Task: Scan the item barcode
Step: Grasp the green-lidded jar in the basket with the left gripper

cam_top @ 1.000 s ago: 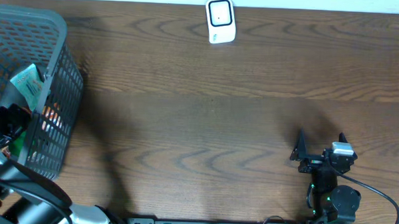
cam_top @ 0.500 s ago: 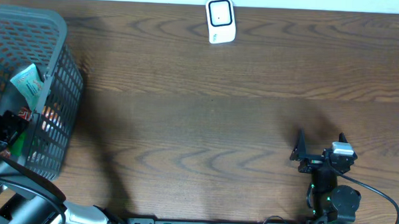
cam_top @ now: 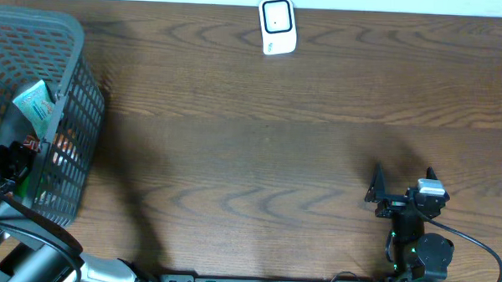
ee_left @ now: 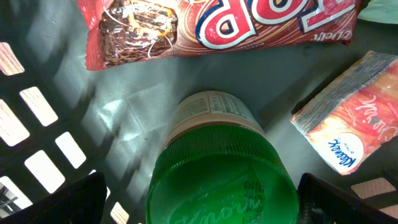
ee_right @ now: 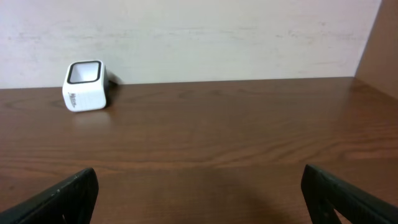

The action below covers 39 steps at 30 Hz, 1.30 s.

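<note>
My left gripper (ee_left: 199, 208) hangs inside the grey basket (cam_top: 73, 84) at the left end of the tabletop (cam_top: 259, 158), spread wide and holding nothing. Its fingers (ee_left: 53, 202) flank the green-lidded jar (ee_left: 217, 165) directly below; I cannot tell whether they touch it. A red snack wrapper (ee_left: 217, 25) lies beyond the jar, a tissue pack (ee_left: 348, 124) to one side. My right gripper (ee_right: 202, 199) is equally wide and empty above bare wood, well apart from the white scanner (ee_right: 85, 85) at the far edge.
</note>
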Available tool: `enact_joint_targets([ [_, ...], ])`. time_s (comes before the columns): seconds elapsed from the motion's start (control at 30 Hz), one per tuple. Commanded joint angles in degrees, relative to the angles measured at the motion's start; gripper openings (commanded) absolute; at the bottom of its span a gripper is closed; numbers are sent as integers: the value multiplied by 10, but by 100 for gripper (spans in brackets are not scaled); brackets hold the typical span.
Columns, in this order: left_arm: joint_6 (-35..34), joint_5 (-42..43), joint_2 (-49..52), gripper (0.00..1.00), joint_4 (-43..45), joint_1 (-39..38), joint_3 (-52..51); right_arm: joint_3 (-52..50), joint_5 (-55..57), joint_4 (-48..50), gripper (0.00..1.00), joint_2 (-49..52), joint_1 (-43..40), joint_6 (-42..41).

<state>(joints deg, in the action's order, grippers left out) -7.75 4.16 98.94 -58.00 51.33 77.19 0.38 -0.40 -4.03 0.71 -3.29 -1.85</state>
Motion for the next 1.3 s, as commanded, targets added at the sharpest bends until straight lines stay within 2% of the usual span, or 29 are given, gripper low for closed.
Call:
enact_joint_targets([
  [0.0, -7, 0, 25, 98, 0, 0, -5, -1, 1, -3, 99, -2, 5, 8],
  [0.6, -7, 29, 132, 98, 4, 0, -5, -1, 1, -3, 99, -2, 5, 8],
  [0.67, -7, 29, 130, 91, 4, 0, -5, -1, 1, -3, 99, -2, 5, 8],
  [0.77, -7, 29, 128, 75, -1, 0, -3, -1, 1, -3, 99, -2, 5, 8],
  [0.87, -7, 29, 126, 69, -21, 0, 12, -1, 1, -3, 99, -2, 5, 8],
  [1.03, -7, 29, 113, 65, -75, 0, 58, -1, 1, -3, 99, -2, 5, 8],
  [1.27, -21, 39, 59, 65, -141, 0, 157, -1, 1, -3, 99, -2, 5, 8],
])
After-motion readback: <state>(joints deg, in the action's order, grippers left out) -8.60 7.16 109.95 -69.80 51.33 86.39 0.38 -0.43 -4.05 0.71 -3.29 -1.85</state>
